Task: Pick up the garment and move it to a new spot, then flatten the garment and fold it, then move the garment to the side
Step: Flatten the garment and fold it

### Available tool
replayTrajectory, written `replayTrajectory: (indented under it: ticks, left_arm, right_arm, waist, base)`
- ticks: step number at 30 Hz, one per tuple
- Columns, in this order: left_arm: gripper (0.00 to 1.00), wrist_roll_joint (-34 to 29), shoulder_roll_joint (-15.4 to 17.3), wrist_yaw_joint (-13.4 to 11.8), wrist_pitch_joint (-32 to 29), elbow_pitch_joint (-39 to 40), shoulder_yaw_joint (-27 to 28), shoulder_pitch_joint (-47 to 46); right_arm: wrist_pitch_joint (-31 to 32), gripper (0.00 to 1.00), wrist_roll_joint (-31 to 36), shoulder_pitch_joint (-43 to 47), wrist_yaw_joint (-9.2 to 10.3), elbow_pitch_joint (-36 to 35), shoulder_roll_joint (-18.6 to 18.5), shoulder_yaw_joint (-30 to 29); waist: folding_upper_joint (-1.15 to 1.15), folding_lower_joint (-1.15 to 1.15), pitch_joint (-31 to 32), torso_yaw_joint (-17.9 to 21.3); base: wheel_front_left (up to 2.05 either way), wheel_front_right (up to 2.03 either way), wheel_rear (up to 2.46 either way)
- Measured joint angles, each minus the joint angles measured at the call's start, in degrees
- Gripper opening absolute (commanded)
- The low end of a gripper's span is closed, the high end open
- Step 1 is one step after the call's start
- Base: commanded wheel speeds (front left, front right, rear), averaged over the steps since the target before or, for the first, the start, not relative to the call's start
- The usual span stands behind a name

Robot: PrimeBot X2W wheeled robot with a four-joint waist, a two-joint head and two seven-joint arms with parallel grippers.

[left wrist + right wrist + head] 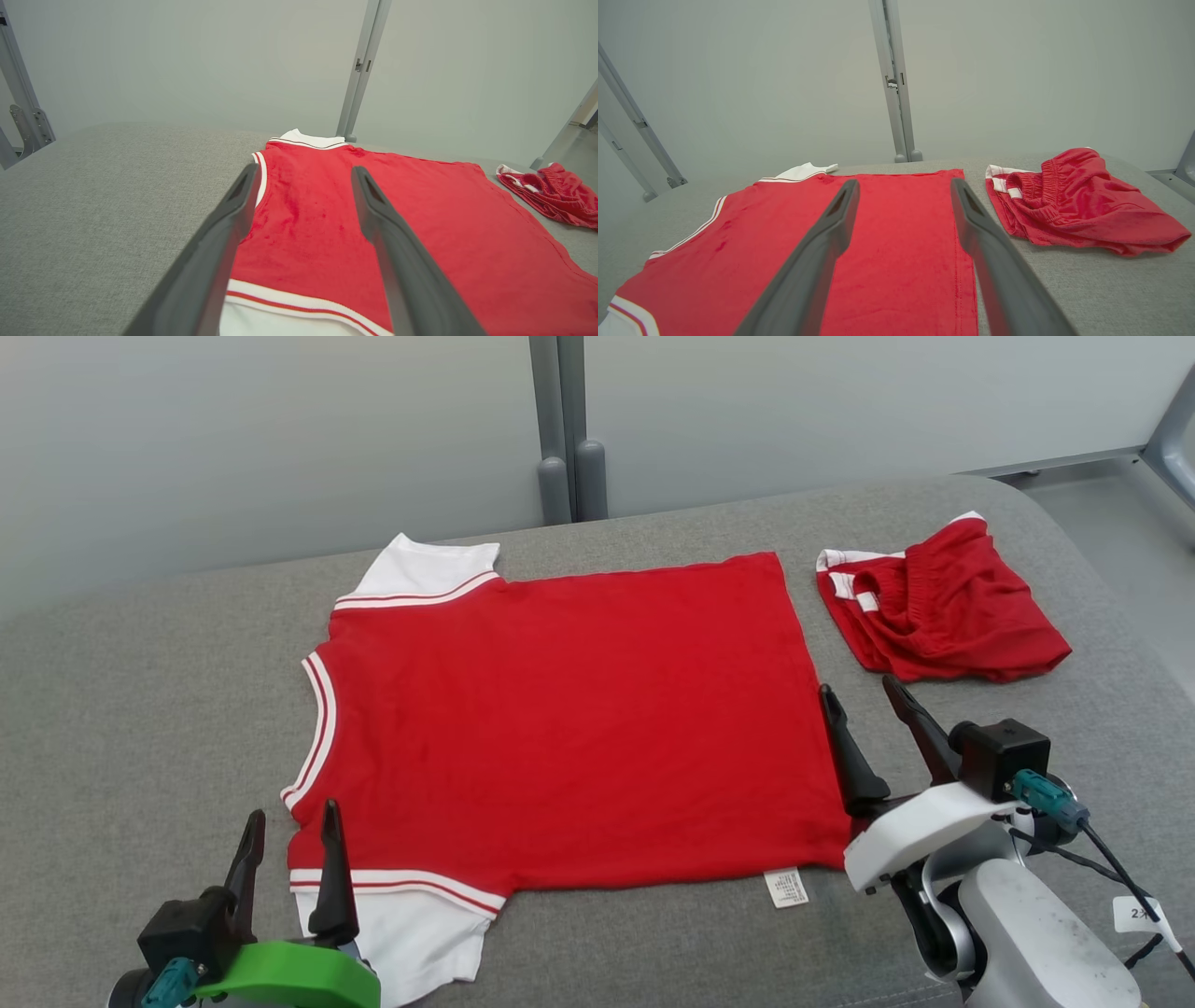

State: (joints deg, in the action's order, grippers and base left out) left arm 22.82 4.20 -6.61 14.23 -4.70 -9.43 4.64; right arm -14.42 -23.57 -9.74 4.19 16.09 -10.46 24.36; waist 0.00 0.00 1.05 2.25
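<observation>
Head view: the red shirt (560,709) is lying flat between the left gripper (292,812) and right gripper (859,687), both gaping empty. Left wrist view: its sleeve (271,322) is lying beneath the fingers (224,242). Right wrist view: red shorts (1083,205) are lying rightward of the fingers.

Lab-like test bay, grey padded table (140,709), frosted panels (233,429), metal posts (569,429)

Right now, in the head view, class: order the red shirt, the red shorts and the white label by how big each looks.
1. red shirt, spread flat, by far the largest
2. red shorts, bunched up
3. white label, clearly the smallest
</observation>
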Motion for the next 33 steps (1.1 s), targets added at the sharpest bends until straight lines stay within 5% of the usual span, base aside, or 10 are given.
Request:
replayTrajectory:
  ticks: [33]
  left_arm:
    - [1.0, -3.0, -1.1, -0.2, 0.0, 1.5, 1.9, 2.7]
  right_arm:
    - [0.0, 1.0, 1.9, 2.3, 0.54, -0.6, 1.2, -1.7]
  waist:
    - [0.0, 0.0, 1.0, -1.0]
  base:
    - [0.0, 0.0, 0.0]
